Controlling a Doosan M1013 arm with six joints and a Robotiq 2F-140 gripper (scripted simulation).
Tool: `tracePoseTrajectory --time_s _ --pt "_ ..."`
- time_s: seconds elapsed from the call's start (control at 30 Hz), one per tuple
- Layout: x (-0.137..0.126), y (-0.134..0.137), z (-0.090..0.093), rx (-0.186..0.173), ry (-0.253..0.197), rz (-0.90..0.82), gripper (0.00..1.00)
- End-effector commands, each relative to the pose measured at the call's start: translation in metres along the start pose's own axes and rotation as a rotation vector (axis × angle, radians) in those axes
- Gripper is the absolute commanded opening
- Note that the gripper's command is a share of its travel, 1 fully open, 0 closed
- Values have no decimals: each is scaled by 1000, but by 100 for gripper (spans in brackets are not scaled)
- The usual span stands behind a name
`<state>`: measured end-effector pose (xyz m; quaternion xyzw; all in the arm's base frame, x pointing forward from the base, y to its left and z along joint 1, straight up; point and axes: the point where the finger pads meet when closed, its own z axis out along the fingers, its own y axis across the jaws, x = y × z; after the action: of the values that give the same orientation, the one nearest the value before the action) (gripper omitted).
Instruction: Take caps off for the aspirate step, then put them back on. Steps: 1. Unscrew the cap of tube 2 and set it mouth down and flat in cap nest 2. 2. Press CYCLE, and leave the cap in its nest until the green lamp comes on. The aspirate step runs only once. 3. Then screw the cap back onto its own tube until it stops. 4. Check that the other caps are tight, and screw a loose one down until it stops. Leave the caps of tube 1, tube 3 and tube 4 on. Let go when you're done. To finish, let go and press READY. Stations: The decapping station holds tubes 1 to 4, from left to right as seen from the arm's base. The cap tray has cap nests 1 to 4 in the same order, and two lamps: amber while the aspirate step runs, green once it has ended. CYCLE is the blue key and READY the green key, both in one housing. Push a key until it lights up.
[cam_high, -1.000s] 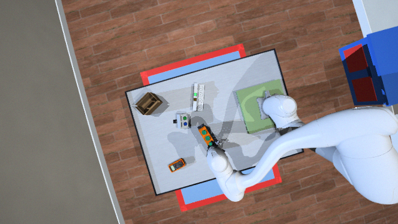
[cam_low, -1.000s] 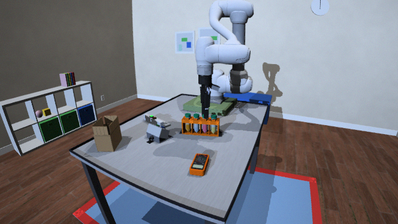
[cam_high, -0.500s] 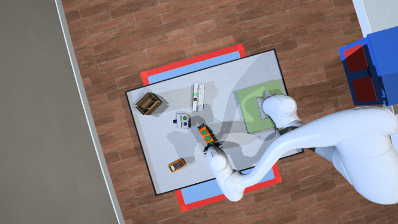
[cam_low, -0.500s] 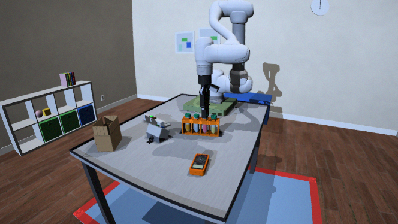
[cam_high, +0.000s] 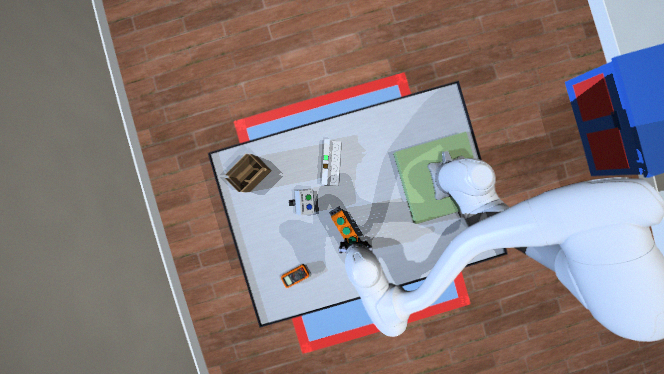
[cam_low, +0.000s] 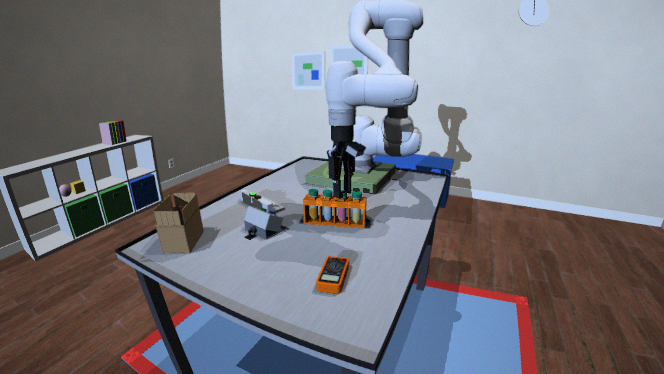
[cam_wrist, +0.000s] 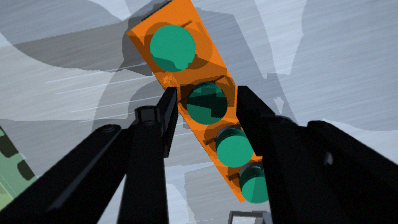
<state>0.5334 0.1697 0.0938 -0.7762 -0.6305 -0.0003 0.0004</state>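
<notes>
The orange tube rack (cam_wrist: 200, 95) holds several tubes, each with a green cap. It also shows in the top and exterior views (cam_high: 345, 226) (cam_low: 334, 210). My gripper (cam_wrist: 207, 101) points straight down over the rack. Its two black fingers straddle the cap of the second tube from the far end (cam_wrist: 206, 102), with a small gap on each side. In the exterior view my gripper (cam_low: 342, 192) is at the pink tube, second from the right. The gripper is open. The cap tray (cam_low: 262, 201) shows a lit green lamp (cam_low: 253, 194). The key housing (cam_low: 262, 222) stands beside it.
A cardboard box (cam_low: 178, 222) stands at the table's left end. An orange multimeter (cam_low: 332, 274) lies toward the front edge. A green mat (cam_low: 350, 175) lies under the arm's base behind the rack.
</notes>
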Motion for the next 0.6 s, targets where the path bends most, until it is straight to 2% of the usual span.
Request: tracePoseTrajectory --time_s 0.0,0.23,0.4,0.47,0.57 --pt "0 0 1 -1 -1 4 41" --pt "0 0 1 -1 -1 4 41" --pt "0 1 1 -1 2 -400 41" --pt "0 1 1 -1 2 -400 41" --pt "0 1 1 -1 1 -646 41"
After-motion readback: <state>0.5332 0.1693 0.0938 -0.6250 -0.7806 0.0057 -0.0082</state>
